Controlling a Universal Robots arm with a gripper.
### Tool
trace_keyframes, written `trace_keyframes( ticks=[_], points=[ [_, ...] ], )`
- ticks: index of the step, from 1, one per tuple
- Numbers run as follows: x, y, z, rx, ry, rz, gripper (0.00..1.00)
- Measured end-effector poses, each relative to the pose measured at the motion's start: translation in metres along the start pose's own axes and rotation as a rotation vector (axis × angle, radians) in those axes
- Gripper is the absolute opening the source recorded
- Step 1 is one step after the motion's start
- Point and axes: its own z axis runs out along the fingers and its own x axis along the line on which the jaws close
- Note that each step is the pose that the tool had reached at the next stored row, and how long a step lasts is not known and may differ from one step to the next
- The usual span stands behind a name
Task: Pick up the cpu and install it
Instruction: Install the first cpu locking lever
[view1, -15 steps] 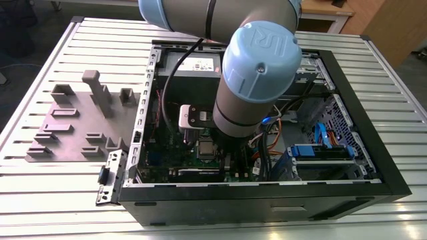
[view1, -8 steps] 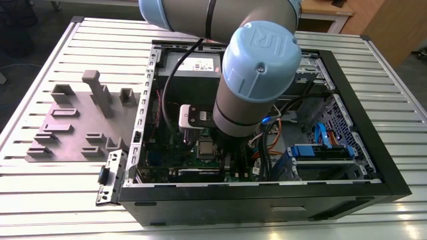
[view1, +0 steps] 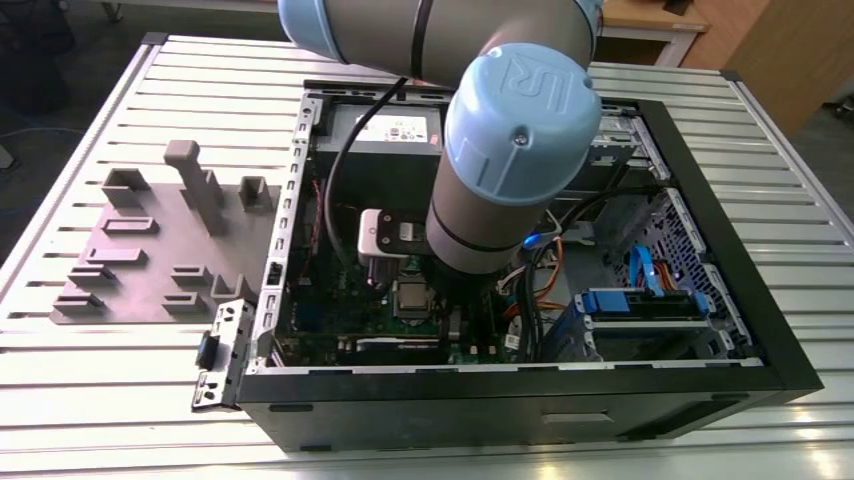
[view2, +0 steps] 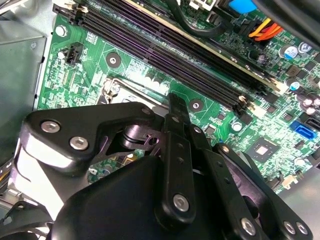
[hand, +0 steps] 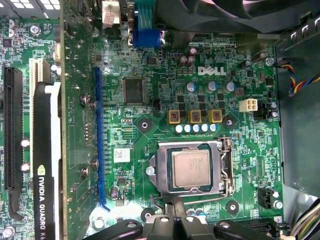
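Cpu: the cpu (hand: 191, 169) lies flat, silvery top up, inside the socket frame (hand: 190, 170) on the motherboard (hand: 150, 100), as the first wrist view shows.
Gripper: the gripper (hand: 175, 225) hangs just beside the socket frame; it is closed, and nothing shows in its grasp.
Step in hand: by my judgement the chip is already seated, so the work stands at the install end, not the pick-up.
Next move calls for: care around the thin retention lever (hand: 200, 201) and the pins beneath; a skewed chip would bend them.
Computer case: the computer case (view1: 534, 400) lies open, holding motherboard, cables and blue drive bracket (view1: 641, 303).
Grey tray: the grey tray (view1: 154, 250) outside the case holds several moulded pockets.
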Motion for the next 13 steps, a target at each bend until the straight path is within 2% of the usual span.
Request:
trace_keyframes(
  ticks=[5,9,13],
  points=[
    [0.0001,-0.0002,0.0008,0.0001,0.0021,0.000,0.11],
    [0.0001,-0.0007,0.0010,0.0004,0.0070,0.000,0.11],
    [0.0002,-0.0010,0.0010,0.0004,0.0080,0.000,0.11]
  ],
)
